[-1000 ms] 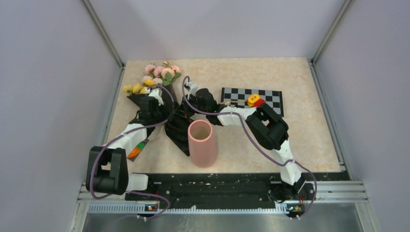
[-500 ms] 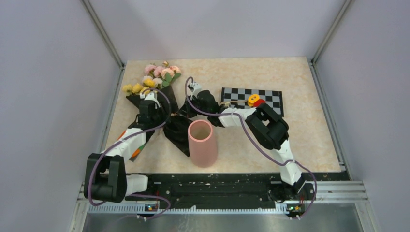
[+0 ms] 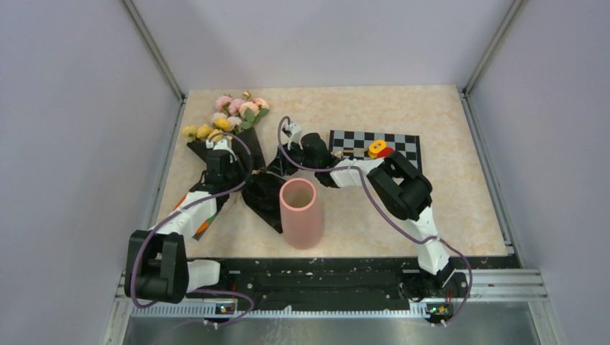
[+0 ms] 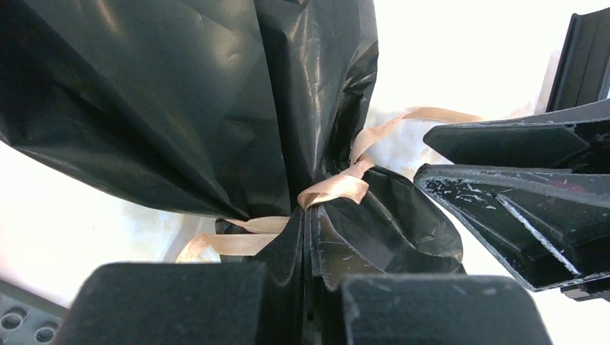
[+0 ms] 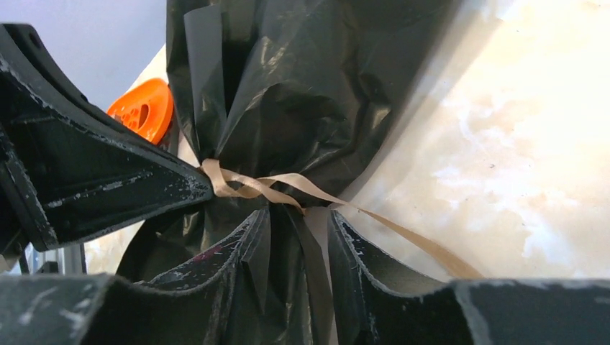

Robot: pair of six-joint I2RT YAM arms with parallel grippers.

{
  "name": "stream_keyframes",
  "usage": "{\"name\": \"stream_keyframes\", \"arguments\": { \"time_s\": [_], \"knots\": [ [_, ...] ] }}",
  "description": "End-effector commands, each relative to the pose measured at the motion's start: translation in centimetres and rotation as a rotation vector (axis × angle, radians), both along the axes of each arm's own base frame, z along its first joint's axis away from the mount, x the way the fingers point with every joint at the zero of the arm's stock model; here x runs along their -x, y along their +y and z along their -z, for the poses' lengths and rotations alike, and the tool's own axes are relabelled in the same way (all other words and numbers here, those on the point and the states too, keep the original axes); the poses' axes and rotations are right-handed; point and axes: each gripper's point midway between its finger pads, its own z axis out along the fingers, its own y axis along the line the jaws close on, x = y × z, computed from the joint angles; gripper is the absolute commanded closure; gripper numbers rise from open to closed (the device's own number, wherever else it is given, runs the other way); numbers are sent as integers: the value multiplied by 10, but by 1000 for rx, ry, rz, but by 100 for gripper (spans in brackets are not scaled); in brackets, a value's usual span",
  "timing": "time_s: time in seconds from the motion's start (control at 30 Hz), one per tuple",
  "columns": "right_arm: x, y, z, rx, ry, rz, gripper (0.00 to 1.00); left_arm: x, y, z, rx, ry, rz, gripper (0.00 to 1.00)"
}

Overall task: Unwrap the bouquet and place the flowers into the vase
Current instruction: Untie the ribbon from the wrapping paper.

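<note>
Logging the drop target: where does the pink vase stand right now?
In the top view the vase stands upright near the table front edge, centre, just right of the black wrapping.

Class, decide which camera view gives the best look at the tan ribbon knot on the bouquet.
Left wrist: the ribbon knot sits close and central, cinching the black wrapping. Right wrist also shows it, off-centre, one tail trailing over the table. Top external shows at most a tan speck.
</note>
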Motion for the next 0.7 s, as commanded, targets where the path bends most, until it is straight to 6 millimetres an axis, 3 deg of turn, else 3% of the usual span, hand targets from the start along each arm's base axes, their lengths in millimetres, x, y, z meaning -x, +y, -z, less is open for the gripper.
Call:
{"name": "stream_keyframes", "arguments": {
  "time_s": [0.0,0.4,0.67],
  "knots": [
    [6,6,-39,-39,-134,-93,62,2,1,-10,12,-28,-12,100],
    [7,22,-19,3,-172,-142,55,0,-1,-11,24,-19,-9,100],
    [8,34,-7,38,-185,-161,57,0,-2,-12,31,-20,-7,100]
  ]
}}
